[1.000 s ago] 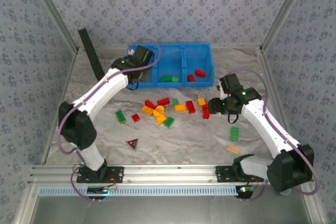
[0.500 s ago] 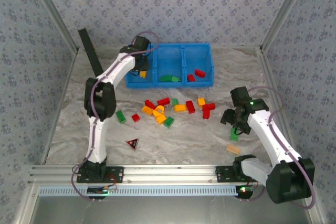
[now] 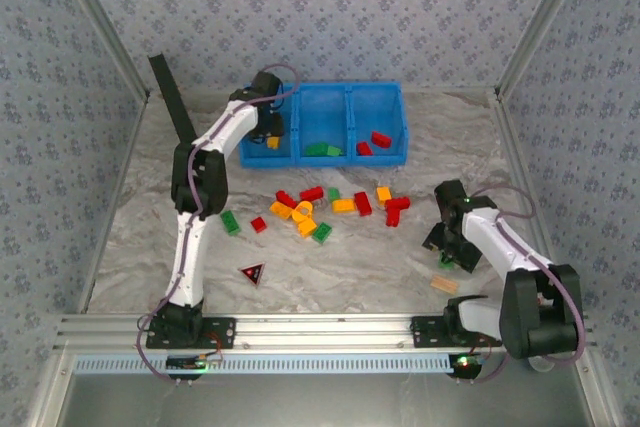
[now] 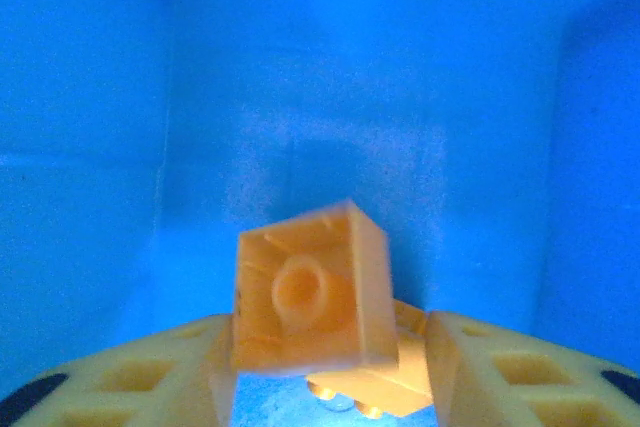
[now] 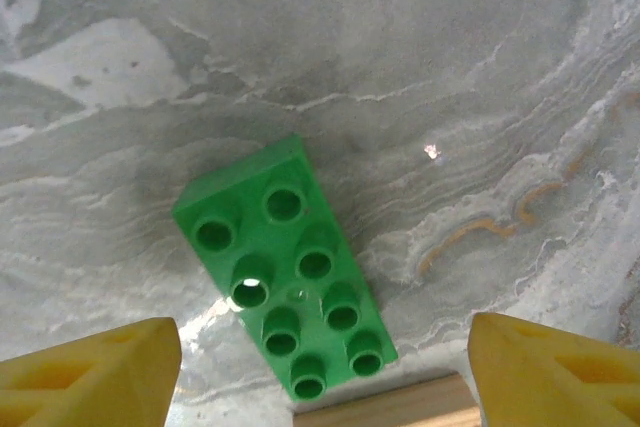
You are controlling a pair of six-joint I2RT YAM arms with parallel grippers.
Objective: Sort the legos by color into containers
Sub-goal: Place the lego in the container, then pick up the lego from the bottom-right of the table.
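Right pincer (image 5: 325, 347), released, is straddling green brick (image 5: 285, 267) lying studs-up, long axis running diagonally; left pincer (image 4: 328, 347) is gaping around orange brick (image 4: 310, 292) showing hollow underside

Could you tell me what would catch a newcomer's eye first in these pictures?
The blue bin at the far edge of the table stands out, with an orange brick tilted between the fingers of the left gripper inside its left compartment. Red, orange and green bricks lie scattered mid-table, and the right gripper hangs open over a green brick.
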